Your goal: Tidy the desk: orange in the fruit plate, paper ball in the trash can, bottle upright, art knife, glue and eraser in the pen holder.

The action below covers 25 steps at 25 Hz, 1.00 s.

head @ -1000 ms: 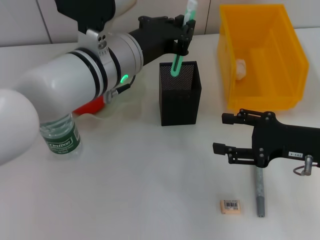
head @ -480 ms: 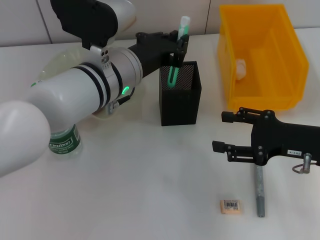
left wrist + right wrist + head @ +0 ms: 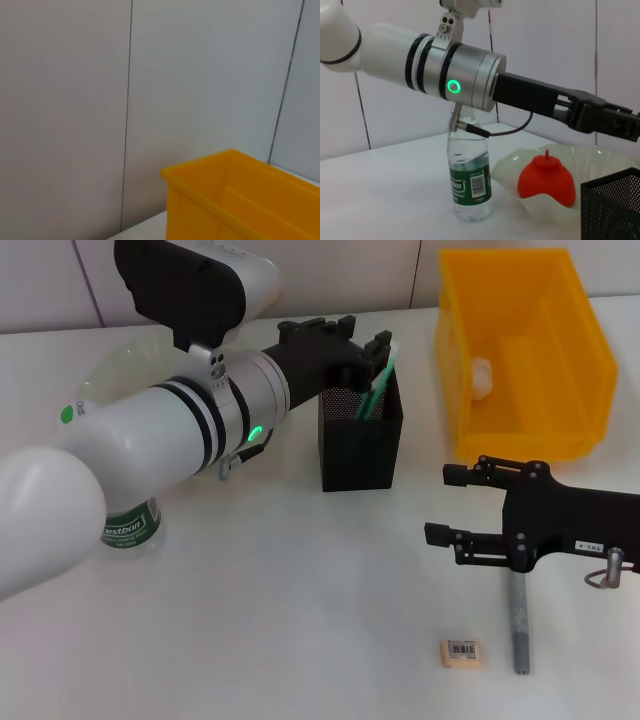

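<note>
Left hand outstretched, fingers apart; right hand low, fingers spread wide.

A smooth white table fills most of the head view, its surface plain and matte, with soft shadows lying beneath whatever stands on it. Along its far edge rises a wall of pale grey panels, split by thin dark vertical seams.

In the left wrist view the same grey panelled wall takes up nearly the whole picture, with one seam running straight down and another at a slight slant near the edge. A sliver of the white table meets its foot.

In the right wrist view the panels stand behind the table, again crossed by narrow upright seams.
</note>
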{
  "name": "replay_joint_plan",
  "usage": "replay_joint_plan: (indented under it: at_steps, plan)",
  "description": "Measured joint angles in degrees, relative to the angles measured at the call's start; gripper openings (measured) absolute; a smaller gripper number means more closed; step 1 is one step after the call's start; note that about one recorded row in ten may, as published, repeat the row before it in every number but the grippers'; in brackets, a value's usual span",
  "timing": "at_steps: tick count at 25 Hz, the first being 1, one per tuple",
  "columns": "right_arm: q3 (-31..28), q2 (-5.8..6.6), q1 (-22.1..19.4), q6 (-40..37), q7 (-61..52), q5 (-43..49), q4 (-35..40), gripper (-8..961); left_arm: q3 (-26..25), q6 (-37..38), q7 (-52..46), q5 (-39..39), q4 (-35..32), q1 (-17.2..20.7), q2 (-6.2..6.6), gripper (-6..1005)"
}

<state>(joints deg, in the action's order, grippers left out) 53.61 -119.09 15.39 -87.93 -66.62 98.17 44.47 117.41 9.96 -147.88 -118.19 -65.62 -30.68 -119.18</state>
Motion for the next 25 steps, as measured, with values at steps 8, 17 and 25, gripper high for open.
replay_joint_plan:
  at_steps: [8,17,25]
  plan:
    - [0.0,0.0,-0.24,-0.11,-0.02,0.26,0.0,767,-0.56,2.39,0.86,-0.29,-1.05,0.0,0.09,585]
    - [0.0,0.0,-0.49,-0.3,-0.09,0.45,-0.64,767,-2.83,9.3,9.16,0.08,-9.52,1.28,0.43,778]
    - [0.0,0.0,-0.95,-0.03,-0.08,0.45,-0.86,766,-8.31,18.62,12.26,0.19,-15.99,3.16,0.52,789]
